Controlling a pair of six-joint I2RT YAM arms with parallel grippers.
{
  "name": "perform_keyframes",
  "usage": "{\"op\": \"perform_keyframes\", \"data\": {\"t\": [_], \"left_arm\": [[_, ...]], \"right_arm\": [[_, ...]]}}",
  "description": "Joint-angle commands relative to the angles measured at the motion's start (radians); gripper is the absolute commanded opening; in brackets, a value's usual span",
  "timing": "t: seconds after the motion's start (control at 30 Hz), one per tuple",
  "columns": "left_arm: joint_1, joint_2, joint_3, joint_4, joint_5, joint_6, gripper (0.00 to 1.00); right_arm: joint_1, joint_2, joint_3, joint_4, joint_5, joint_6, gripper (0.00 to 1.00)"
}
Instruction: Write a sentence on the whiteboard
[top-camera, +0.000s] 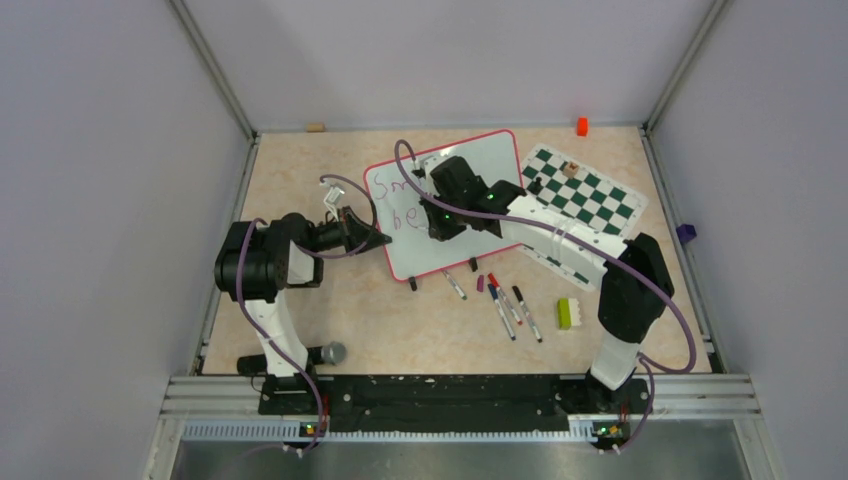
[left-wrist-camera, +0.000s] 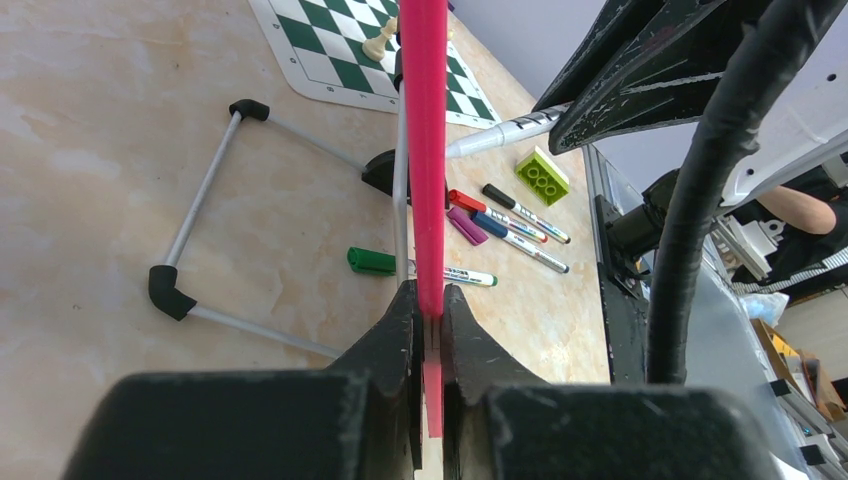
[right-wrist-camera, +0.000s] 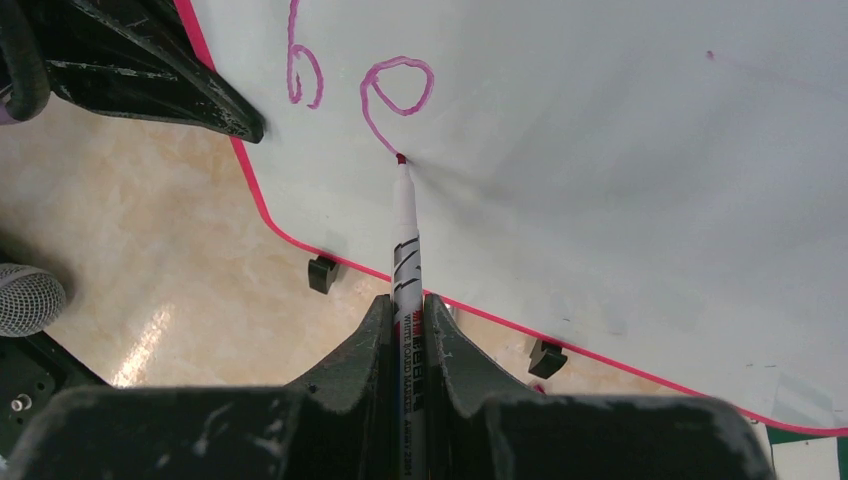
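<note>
Marker (right-wrist-camera: 405, 225) tip on board (right-wrist-camera: 600, 150)

By its red rim the left gripper (left-wrist-camera: 430, 300) pinches the board, likely so it cannot slide, mid-table; right gripper (right-wrist-camera: 407, 305) is clamped on the marker, tip touching the board at the words (right-wrist-camera: 366, 95); from above its arm hides most words; the top line cannot be read.

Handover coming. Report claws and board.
Left claw shut on board rim. Right claw shut on marker, tip on board, sentence mid-letter. Nothing blocking the tip.
</note>
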Motion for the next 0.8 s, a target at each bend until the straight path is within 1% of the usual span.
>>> {"op": "perform_keyframes", "data": {"t": [0.0,0.37,0.67,0.77], "left_arm": [[-0.02,0.009,0.008,0.099,0.081,0.042,0.0],[-0.02,0.008,0.008,0.101,0.083,0.042,0.0],[-0.02,0.007,0.008,0.1,0.08,0.042,0.0],[-0.02,0.008,0.008,0.101,0.081,0.042,0.0]], "right_arm": [[-0.013,0.011,0.032,0.011,0.128,0.0,0.0],[-0.013,-0.049,0.009,0.08,0.152,0.016,0.0],[-0.025,-0.236,-0.177,0.298,0.129,0.024,0.0],[-0.032,-0.285,-0.23,0.358,0.142,0.024,0.0]]}}
